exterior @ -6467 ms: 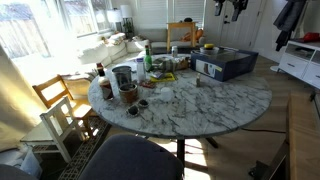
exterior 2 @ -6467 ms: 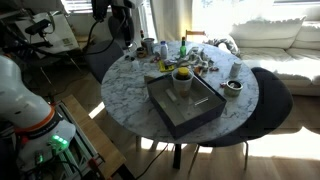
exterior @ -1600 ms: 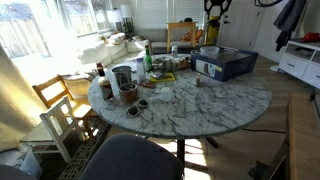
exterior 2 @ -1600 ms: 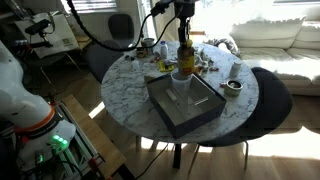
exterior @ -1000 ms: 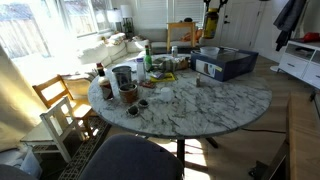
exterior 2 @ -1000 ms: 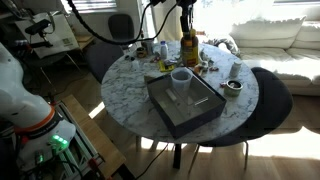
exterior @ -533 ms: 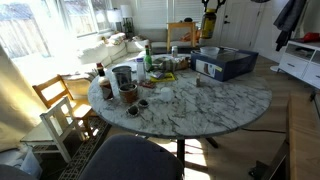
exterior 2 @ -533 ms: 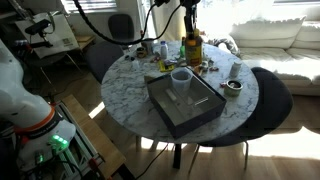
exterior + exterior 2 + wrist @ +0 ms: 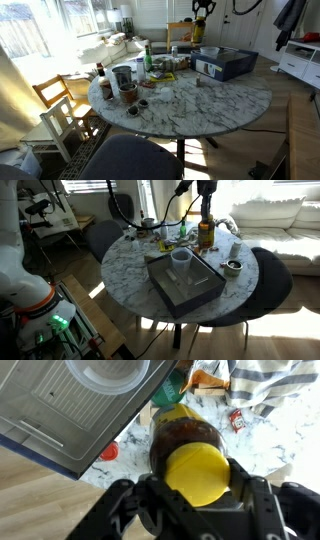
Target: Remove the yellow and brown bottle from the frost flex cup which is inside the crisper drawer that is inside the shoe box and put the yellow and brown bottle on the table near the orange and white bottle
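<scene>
My gripper (image 9: 197,478) is shut on the yellow and brown bottle (image 9: 185,440), whose yellow cap faces the wrist camera. In both exterior views the bottle (image 9: 206,232) (image 9: 198,30) hangs upright from the gripper (image 9: 207,210) (image 9: 199,16), above the marble table (image 9: 130,262) just past the far edge of the shoe box (image 9: 190,298) (image 9: 226,64). The white cup (image 9: 181,259) (image 9: 105,372) stands empty in the clear drawer (image 9: 60,410) inside the box. A small orange-and-white item (image 9: 236,420) on the table beside the held bottle may be the orange and white bottle.
Bottles, jars and cans (image 9: 125,80) crowd one side of the table. A small dark bowl (image 9: 232,267) sits near the box. A striped cloth (image 9: 270,385) lies beyond the held bottle. Chairs (image 9: 65,105) and a dark seat (image 9: 272,275) ring the table.
The gripper has carried the bottle sideways away from above the cup, past the box's far edge and over the cluttered part of the table. Its grip has gone from open to shut.
</scene>
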Robot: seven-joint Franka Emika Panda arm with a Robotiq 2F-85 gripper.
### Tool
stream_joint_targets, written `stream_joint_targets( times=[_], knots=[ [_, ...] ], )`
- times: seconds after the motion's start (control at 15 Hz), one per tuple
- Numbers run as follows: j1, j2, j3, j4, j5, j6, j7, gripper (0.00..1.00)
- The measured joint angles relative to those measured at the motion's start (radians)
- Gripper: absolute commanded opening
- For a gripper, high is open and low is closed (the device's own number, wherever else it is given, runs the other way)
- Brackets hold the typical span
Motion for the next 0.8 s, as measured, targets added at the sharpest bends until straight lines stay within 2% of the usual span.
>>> stream_joint_targets(
  times=[0.4,0.8],
  knots=[
    [-0.055,0.235,0.005,0.229,0.063,-0.038,0.048,0.37],
    [-0.088,0.426,0.015,0.453,0.114,-0.129,0.184,0.37]
  ],
)
